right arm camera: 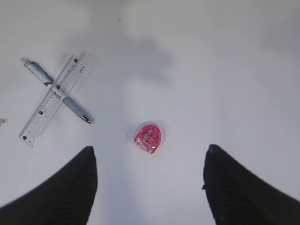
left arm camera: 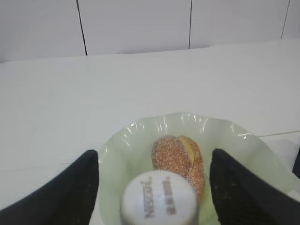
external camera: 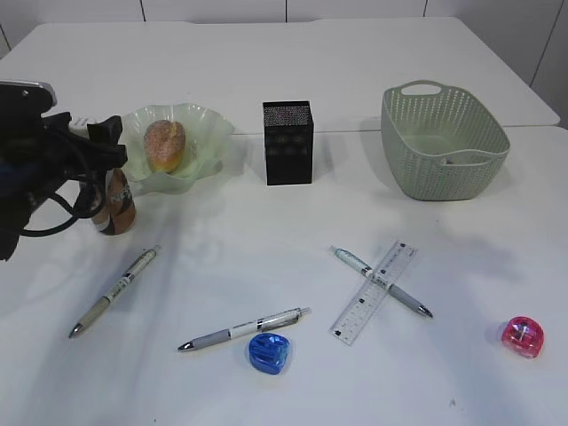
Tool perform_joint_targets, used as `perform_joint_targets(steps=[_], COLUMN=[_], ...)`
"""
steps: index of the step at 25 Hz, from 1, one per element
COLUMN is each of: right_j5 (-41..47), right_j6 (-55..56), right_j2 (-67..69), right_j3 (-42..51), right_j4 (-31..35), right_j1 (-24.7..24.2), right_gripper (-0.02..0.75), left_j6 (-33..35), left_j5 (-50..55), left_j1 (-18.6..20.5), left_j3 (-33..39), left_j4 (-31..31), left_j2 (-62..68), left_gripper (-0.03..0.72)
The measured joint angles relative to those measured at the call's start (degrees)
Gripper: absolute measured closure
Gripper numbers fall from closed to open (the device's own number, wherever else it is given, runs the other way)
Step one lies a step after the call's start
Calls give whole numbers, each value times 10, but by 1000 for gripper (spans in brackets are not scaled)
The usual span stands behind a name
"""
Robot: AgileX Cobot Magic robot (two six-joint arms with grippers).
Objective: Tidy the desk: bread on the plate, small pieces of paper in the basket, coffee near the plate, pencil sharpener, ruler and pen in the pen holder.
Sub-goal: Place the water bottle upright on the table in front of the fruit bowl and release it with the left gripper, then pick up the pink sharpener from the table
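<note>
The bread (external camera: 165, 145) lies on the green wavy plate (external camera: 209, 124). The brown coffee bottle (external camera: 116, 205) stands on the table beside the plate's left edge. My left gripper (external camera: 110, 145) is open, with a jaw on each side of the bottle's white cap (left arm camera: 158, 199) and gaps on both sides. My right gripper (right arm camera: 150, 157) is open and empty above the pink pencil sharpener (right arm camera: 148, 138); it is out of the exterior view. A blue sharpener (external camera: 269, 353), three pens (external camera: 115, 291) (external camera: 244, 330) (external camera: 382, 281) and a clear ruler (external camera: 375, 293) lie at the front. No paper pieces show.
The black mesh pen holder (external camera: 287, 142) stands in the middle at the back. The green basket (external camera: 444, 142) stands at the back right. One pen lies crossed over the ruler. The pink sharpener (external camera: 523, 336) is near the front right.
</note>
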Motion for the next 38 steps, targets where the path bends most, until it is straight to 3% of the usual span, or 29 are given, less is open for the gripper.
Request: perform_joint_targets(steps=[15, 20, 31, 38], right_j5=[0, 0, 0, -1], right_j6=[0, 0, 0, 0], right_j2=[0, 0, -17, -41], right_j3=[0, 0, 4, 67], right_j4=[0, 5, 82, 102], right_j1=[0, 0, 0, 0], right_gripper=[187, 188, 237, 239], left_j6=[55, 57, 57, 26], left_j5=[190, 330, 680, 875], left_j1=[0, 0, 0, 9], left_j3=[1, 2, 2, 4], left_j4=[0, 0, 3, 11], left_j2=[-168, -268, -500, -592], left_gripper=[162, 162, 162, 162])
